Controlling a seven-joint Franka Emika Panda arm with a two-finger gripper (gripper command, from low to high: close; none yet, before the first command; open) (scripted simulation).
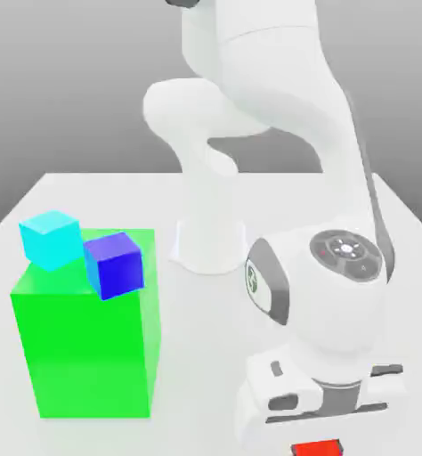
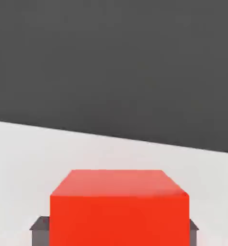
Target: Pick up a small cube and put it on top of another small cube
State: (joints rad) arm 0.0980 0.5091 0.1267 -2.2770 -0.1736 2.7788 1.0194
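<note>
1. The small red cube (image 1: 318, 448) sits at the near edge of the tabletop (image 1: 90, 191), toward the exterior view's right, directly under the robot's hand.
2. In the hand view the red cube (image 2: 119, 209) looms close, with a dark fingertip (image 2: 39, 229) against one flank and a second dark tip against the opposite flank; the jaws stand on either side of the cube and look closed against it.
3. The gripper (image 2: 115, 231) is at the cube's level; in the exterior view its white hand body hangs just above the cube's red top.
4. The white arm (image 1: 330, 267) bends down over the near right part of the tabletop, its wrist just above the hand.
5. A large green block (image 1: 85, 347) stands near the tabletop's left edge as the exterior view shows it, well apart from the red cube.
6. On the green block's top rest two small cubes: a dark blue cube (image 1: 115, 264), tilted, and a cyan cube (image 1: 51, 239) beside it toward the far left corner of that top. They appear to touch.
7. The arm's white base (image 1: 210, 245) stands farther back, near the middle of the tabletop.
</note>
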